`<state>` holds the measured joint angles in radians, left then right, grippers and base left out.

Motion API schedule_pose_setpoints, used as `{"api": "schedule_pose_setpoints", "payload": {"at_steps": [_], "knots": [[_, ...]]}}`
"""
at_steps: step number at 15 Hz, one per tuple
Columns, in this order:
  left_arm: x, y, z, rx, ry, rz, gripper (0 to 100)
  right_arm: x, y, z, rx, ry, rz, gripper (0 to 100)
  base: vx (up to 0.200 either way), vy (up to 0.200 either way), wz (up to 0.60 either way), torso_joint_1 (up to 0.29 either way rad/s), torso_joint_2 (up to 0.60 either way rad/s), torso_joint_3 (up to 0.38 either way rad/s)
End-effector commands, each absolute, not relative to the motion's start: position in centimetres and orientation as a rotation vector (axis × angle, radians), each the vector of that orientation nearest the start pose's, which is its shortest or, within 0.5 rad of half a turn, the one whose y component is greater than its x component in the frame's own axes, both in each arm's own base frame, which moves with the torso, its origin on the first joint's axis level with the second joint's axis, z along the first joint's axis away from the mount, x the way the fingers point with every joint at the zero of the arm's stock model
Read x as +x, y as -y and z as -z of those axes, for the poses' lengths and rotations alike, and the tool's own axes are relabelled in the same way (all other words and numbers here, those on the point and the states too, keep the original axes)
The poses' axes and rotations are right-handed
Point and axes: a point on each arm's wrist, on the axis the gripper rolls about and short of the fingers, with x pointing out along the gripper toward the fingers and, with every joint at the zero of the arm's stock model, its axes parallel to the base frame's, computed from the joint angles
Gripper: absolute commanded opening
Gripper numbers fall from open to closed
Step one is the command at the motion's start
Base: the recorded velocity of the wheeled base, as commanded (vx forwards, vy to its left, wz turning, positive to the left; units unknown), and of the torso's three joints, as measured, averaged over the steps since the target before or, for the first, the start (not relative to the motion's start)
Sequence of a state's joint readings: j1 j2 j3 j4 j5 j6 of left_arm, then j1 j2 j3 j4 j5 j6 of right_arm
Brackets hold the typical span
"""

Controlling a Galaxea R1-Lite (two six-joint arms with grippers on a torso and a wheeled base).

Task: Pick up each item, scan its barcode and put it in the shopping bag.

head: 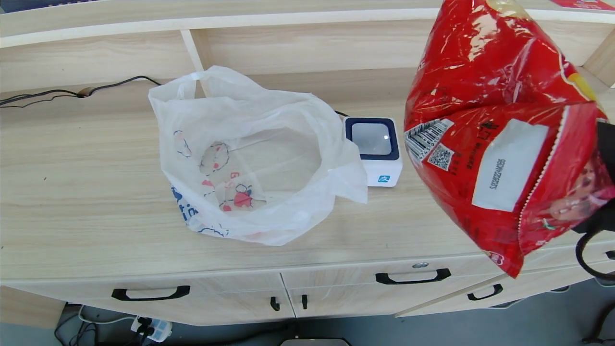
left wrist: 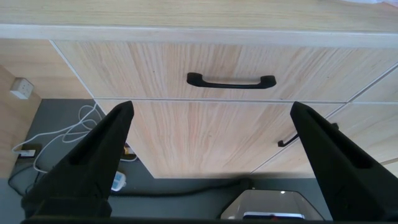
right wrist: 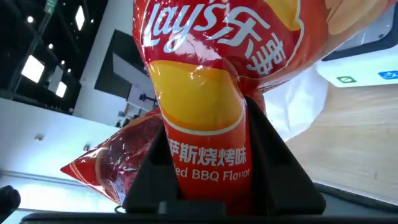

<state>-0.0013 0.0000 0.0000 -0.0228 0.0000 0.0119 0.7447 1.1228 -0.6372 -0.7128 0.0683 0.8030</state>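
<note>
At right above the counter (head: 72, 192), chip bag (head: 499, 96) is held up in the air, right gripper (right wrist: 210, 152) clamped on its lower part, fingers on both sides. Barcode (head: 425, 137) sits on the bag's left side, facing the head camera, just right of and above the scanner (head: 374, 150). Scanner stands on the counter, touching the shopping bag (head: 298, 120), which lies open. Left gripper (left wrist: 211, 109) hangs low in front of a drawer (left wrist: 186, 56), fingers spread wide, nothing between them.
</note>
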Motion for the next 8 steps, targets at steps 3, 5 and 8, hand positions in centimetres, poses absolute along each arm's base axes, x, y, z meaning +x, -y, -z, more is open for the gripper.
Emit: {"api": "schedule_pose_setpoints", "payload": {"at_steps": [3,5,8], "knots": [[-2.3,0.0,-7.8,0.012,0.021,0.001,100,10.1,-12.3,-28.0,0.853,-0.173,-0.987,0,0.000,0.000,0.00,0.000,0.00,0.000],[-2.3,0.0,-7.8,0.012,0.021,0.001,100,10.1,-12.4,-28.2,0.891,-0.175,-1.016,0,0.000,0.000,0.00,0.000,0.00,0.000],[-2.3,0.0,-7.8,0.012,0.021,0.001,100,10.0,-12.4,-28.9,0.936,-0.138,-1.085,0,0.000,0.000,0.00,0.000,0.00,0.000]]}}
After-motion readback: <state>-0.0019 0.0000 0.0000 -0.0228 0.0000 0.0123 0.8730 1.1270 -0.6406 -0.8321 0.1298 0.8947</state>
